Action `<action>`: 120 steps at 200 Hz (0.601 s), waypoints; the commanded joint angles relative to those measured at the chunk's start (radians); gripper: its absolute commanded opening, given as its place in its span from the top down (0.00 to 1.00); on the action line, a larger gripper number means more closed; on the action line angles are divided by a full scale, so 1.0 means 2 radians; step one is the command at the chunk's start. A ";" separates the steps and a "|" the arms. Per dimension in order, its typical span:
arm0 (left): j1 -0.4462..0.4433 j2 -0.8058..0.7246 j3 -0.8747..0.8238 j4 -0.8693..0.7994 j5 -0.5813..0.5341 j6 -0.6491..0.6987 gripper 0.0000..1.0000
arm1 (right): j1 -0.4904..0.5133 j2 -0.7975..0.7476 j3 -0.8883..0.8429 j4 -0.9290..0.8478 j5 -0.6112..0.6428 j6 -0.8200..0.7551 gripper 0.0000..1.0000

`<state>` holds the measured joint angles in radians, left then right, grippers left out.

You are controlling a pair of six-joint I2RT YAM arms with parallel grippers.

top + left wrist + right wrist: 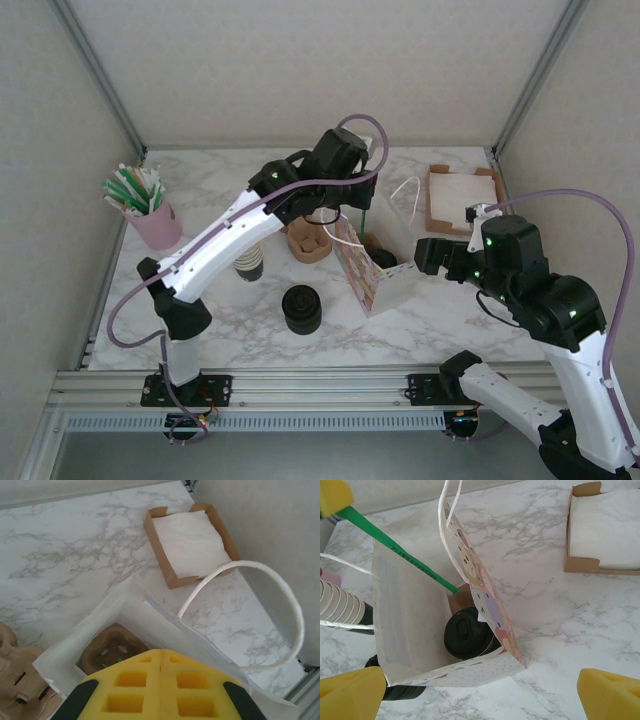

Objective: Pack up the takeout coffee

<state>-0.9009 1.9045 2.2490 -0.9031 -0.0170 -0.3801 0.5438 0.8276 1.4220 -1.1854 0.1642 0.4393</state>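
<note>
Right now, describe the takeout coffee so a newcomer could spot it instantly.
On the marble table, find the patterned paper bag with white handles, mid-table. The takeout coffee sits inside at its bottom: a cup under a black lid, unlike the bare lid stack and the lidless cream cups outside the bag.

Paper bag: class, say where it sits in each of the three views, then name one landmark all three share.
Top external: paper bag stands mid-table, between the arms.
Left wrist: bag at lower centre, mouth seen from above.
Right wrist: bag left of centre, open, takeout coffee inside, green stick poking in.
Shared landmark: cardboard napkin tray, on the table beyond the bag.
</note>
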 commanded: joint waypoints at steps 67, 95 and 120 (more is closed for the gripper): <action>-0.002 0.059 0.035 -0.042 -0.035 0.023 1.00 | -0.001 0.007 -0.005 0.012 -0.003 0.008 0.01; 0.003 0.076 0.038 -0.044 -0.039 0.023 1.00 | -0.001 0.008 -0.006 0.011 -0.004 0.008 0.01; 0.006 0.086 0.043 -0.039 -0.032 0.023 0.99 | -0.001 0.010 -0.006 0.011 -0.004 0.007 0.01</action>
<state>-0.8989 2.0529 2.2940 -0.9638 -0.0677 -0.3576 0.5438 0.8444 1.4170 -1.1854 0.1570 0.4423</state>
